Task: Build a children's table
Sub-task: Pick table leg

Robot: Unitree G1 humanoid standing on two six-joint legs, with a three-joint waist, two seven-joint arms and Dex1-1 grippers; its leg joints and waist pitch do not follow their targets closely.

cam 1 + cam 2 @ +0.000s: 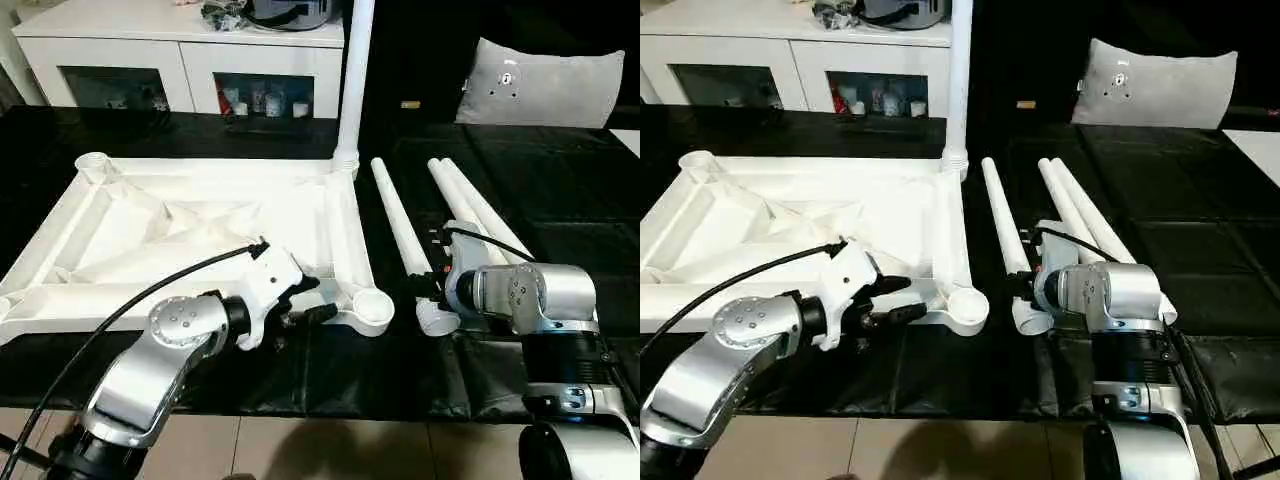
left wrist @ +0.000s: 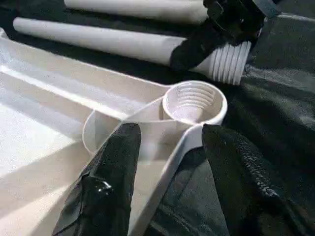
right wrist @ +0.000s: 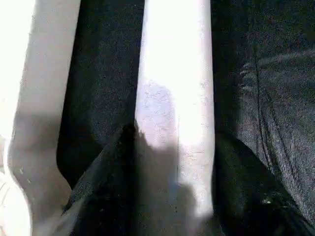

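1. Nearest you, the left pincer [image 2: 167,162] stands wide, empty, its two black fingers [image 2: 106,187] straddling the near corner of the upturned table top [image 1: 130,235]; the metal forearm [image 1: 150,370] runs back from it toward the lower edge of the eye views.
2. Just beyond the left pincer's tips lies the threaded round corner socket [image 2: 193,102], empty, its ribs branching back toward the fingers.
3. The right pincer [image 3: 170,167] is closed narrowly on a loose leg [image 1: 400,225]; a black finger lies against each side of the white tube. The leg's threaded end [image 2: 227,61] sits just past the socket from the left pincer and does not touch it.
4. On the far side of the right pincer from the table top, two more loose legs [image 1: 470,210] lie side by side on the black bench [image 1: 560,200], roughly parallel to the held leg.
5. Far ahead of both pincers, one leg [image 1: 354,80] stands upright in the table top's far corner socket on the right-pincer side.
6. Beyond the bench you see a white cabinet [image 1: 180,60] and a grey cushion [image 1: 540,85].
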